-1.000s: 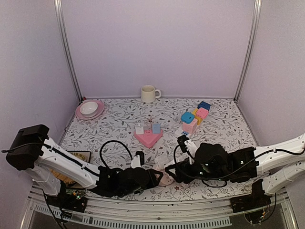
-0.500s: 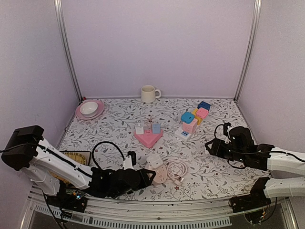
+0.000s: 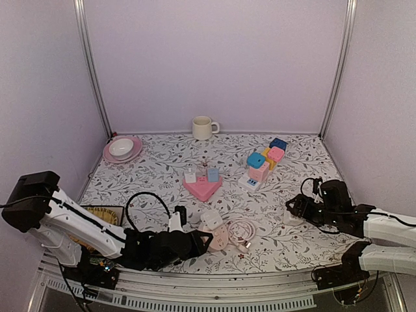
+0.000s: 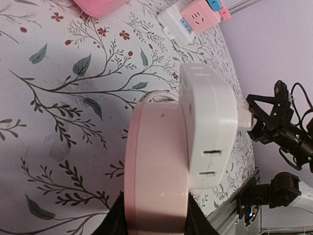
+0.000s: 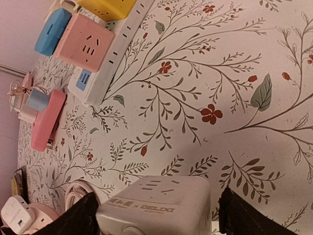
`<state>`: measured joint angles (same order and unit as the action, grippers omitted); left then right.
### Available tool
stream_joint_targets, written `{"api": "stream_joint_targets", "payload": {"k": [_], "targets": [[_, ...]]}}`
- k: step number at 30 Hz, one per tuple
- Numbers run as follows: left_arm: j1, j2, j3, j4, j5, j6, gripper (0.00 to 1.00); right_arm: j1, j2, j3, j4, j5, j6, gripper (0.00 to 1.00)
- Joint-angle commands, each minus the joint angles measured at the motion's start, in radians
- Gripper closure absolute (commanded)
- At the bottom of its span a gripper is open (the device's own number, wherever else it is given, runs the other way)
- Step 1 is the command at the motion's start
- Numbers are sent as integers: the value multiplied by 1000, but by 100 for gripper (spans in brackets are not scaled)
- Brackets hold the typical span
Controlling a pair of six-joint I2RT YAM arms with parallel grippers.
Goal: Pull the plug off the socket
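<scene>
A round pink socket with a white adapter block on top lies at the table's near middle. My left gripper is shut on the pink socket; dark fingers press its sides, and the white block sits on it. My right gripper is far to the right, low over the table, opening around a white cube plug. In the right wrist view the white plug sits between my fingers, apart from the socket.
A coiled white cable lies beside the socket. A pink triangular socket with small plugs sits mid-table. A power strip with coloured cubes is at back right. A mug and a pink plate with a bowl stand at the back.
The right gripper has left the pink socket, carried the white plug far to the right and lowered it toward the table. The left gripper drew the socket back slightly.
</scene>
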<state>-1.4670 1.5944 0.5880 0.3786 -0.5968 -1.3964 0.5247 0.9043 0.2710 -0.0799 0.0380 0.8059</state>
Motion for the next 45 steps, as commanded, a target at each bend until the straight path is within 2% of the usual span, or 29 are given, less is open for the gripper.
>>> {"api": "stream_joint_targets", "payload": {"k": [1, 4, 8, 14, 18, 22, 26, 30, 34, 39, 45], "targets": [[-16, -20, -22, -50, -50, 45, 100, -5, -59, -1, 4, -8, 8, 5], [-16, -25, -25, -46, -55, 48, 100, -5, -102, 17, -59, 7, -4, 0], [-18, -28, -26, -39, -59, 53, 100, -4, -154, 69, -150, 13, -35, 1], [-19, -29, -27, -22, -61, 71, 100, 15, -226, 114, -205, -61, -85, 1], [-19, -33, -29, 10, -54, 99, 100, 102, -245, 131, -201, -72, -94, 1], [-19, -32, -40, 74, -39, 145, 100, 282, -222, 153, -142, -35, -87, 1], [-19, -26, -26, 97, -31, 179, 100, 479, -111, 211, -66, 50, -73, 1], [-20, -17, -10, 123, -14, 230, 100, 670, 97, 308, -17, 195, -89, 1], [-23, -11, 1, 141, 4, 264, 100, 802, 295, 436, -9, 297, -144, 1], [-38, -19, 8, 149, 3, 303, 100, 837, 451, 549, 4, 329, -180, 1], [-56, -31, 19, 163, -1, 354, 100, 837, 504, 576, 18, 360, -191, 1]]}}
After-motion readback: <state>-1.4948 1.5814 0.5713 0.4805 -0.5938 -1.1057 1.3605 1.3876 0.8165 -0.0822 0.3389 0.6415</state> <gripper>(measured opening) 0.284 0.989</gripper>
